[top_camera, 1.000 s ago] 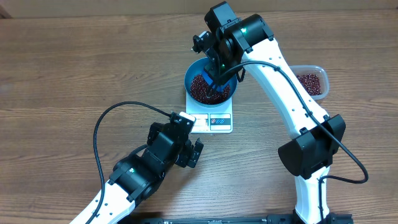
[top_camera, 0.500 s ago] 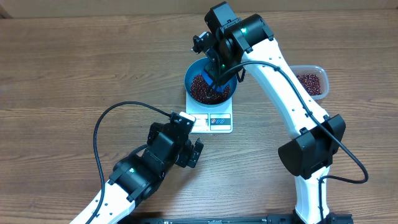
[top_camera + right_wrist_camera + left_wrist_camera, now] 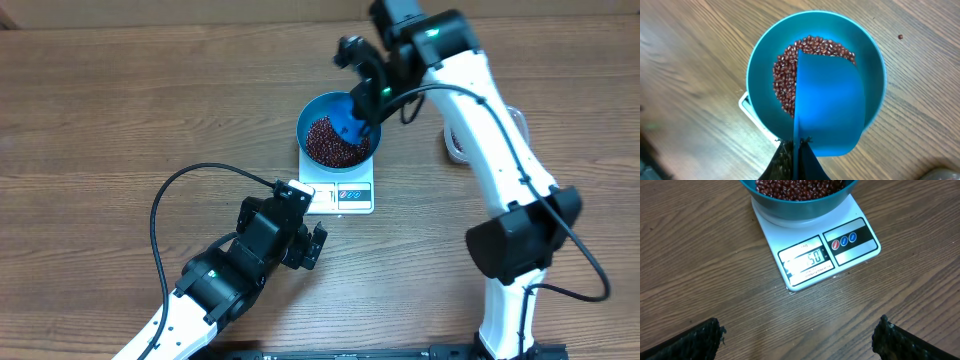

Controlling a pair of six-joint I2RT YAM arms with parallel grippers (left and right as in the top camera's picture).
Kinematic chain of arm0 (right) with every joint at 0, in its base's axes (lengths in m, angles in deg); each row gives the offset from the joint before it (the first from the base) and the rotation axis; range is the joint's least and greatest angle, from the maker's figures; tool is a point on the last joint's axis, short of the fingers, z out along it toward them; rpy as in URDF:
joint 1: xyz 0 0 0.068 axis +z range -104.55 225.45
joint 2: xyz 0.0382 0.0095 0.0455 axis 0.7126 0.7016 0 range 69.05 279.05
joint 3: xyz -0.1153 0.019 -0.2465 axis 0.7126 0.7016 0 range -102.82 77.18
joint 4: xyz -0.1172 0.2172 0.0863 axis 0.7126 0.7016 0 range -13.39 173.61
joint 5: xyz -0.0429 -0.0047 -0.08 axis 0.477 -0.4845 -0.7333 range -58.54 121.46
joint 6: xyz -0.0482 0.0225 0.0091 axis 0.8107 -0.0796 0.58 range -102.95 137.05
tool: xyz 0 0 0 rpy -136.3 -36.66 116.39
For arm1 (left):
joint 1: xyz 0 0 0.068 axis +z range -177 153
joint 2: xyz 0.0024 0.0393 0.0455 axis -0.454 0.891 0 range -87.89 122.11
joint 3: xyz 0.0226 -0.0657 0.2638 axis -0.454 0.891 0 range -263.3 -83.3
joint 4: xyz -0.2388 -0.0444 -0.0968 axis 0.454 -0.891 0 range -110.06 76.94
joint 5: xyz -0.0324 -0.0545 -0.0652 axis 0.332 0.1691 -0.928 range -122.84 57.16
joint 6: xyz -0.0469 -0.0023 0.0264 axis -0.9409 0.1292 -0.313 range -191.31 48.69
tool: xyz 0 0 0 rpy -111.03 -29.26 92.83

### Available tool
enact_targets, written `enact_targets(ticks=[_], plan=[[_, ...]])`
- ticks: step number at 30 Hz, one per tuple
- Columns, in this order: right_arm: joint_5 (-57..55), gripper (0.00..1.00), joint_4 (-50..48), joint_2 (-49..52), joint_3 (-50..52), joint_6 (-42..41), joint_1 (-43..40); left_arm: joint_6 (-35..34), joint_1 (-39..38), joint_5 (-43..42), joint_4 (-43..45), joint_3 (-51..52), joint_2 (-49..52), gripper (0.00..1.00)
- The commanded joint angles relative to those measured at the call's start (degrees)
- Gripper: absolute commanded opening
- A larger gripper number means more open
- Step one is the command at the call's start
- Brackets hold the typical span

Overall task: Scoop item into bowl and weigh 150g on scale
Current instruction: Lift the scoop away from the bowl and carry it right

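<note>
- scale (image 3: pixel 338 190): white, square, mid-table on the wooden table (image 3: pixel 120 100). The display panel is on its near edge, facing the left arm.
- bowl (image 3: pixel 305 125): bright blue and round, sits on the scale's platform, upright. It covers most of the top; only the display strip sticks out in front.
- beans (image 3: pixel 328 142): dark red-brown heap inside the bowl on the scale, piled more to the left and near side.
- One stray bean (image 3: pixel 900 36) lies on the wood beyond the bowl in the right wrist view, apart from the scale.
- right gripper (image 3: pixel 368 98): above the far-right edge of the scale, jaws clamped tight on the handle of the blue scoop (image 3: pixel 350 118).
- The scoop's blade hangs over the right half of the bowl. In the right wrist view its bare blue face hides part of the beans.
- Can't tell if the scoop touches the beans or the rim.
- left gripper (image 3: pixel 799 329): on the near side of the scale, jaws spread wide and holding nothing. It is pointed at the display and apart from the scale.
- display (image 3: pixel 807 260): glare on it. "50" is readable in the left wrist view; any digit before it is washed out.
- buttons (image 3: pixel 844 241): red and blue round ones, just right of the display on the scale's front.
- clear tub (image 3: pixel 453 143): right of the scale, well apart, mostly hidden behind the right arm. Some red beans visible inside.
- black cable (image 3: pixel 165 205): loops in the air left of the scale, by the left arm.
</note>
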Motion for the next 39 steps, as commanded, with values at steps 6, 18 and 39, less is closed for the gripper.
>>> enact_targets(ticks=[6, 18, 39], plan=[[18.75, 0.04, 2.21, -8.68, -2.05, 4.11, -9.57, -1.01, -0.35, 0.98, 0.02, 0.39, 0.28, 0.99], [26.34, 0.04, 10.23, -9.81, -2.05, 5.88, -29.18, -1.01, -0.37, 0.98, 0.02, 0.39, 0.28, 1.00], [-23.26, 0.04, 8.44, -9.64, -1.81, -17.77, -29.29, -1.01, -0.35, 0.98, 0.02, 0.39, 0.28, 1.00]])
